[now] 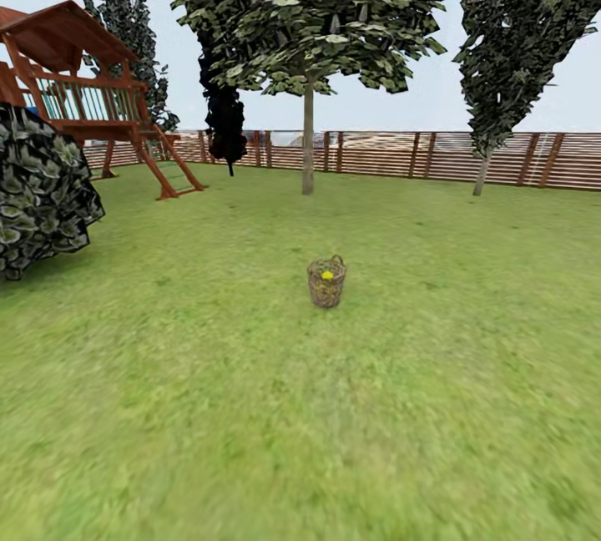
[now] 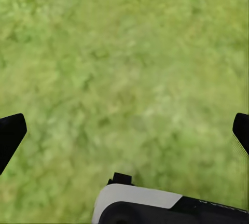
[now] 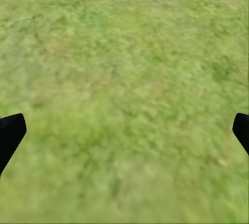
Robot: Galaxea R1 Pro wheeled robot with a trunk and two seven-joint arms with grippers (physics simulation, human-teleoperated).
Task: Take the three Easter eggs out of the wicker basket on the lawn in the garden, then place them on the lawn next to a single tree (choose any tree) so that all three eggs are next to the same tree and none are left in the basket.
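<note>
A small brown wicker basket stands on the lawn some way ahead, near the middle of the head view. A yellow Easter egg peeks out of its top; other eggs are hidden inside. Beyond it rises a tree with a pale trunk and broad green crown. In the left wrist view my left gripper hangs open over bare grass, dark fingertips at both edges. My right gripper is likewise open above grass, with nothing between its fingers.
A wooden play tower with a ladder stands at the back left, a dark leafy bush in front of it. A slatted fence closes the back. A narrow tree stands at the right, a dark conifer left of the broad tree.
</note>
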